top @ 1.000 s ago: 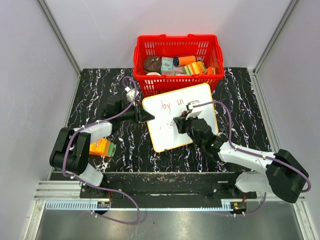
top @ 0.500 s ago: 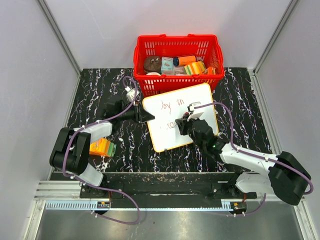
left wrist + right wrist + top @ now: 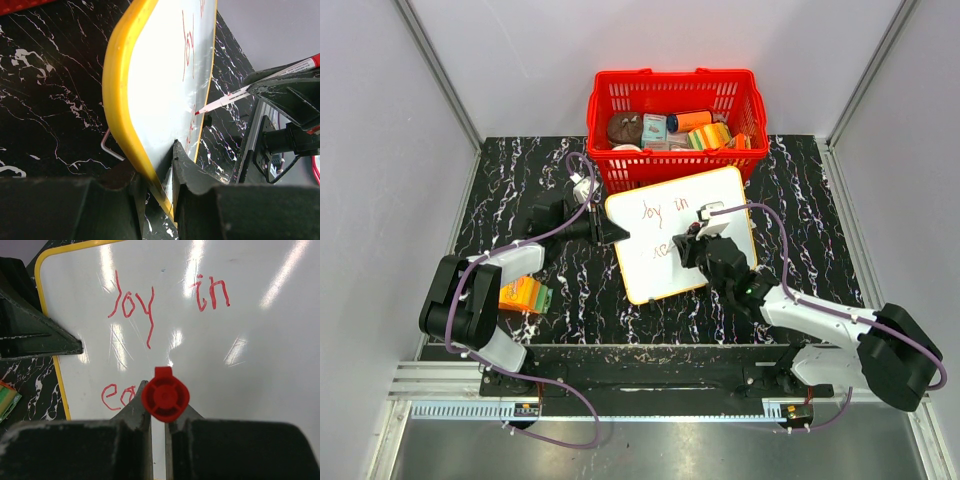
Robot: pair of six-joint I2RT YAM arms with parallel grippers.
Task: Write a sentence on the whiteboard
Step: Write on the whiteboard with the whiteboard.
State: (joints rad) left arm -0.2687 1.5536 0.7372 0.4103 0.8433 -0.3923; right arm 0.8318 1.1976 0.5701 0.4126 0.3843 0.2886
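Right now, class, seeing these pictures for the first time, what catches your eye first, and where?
The red writing, "joy in" with a second line begun, stands out on the whiteboard at mid-table. The right gripper holds a red-capped marker over it, while the left gripper clamps the board's left edge. Behind sits a full red basket.
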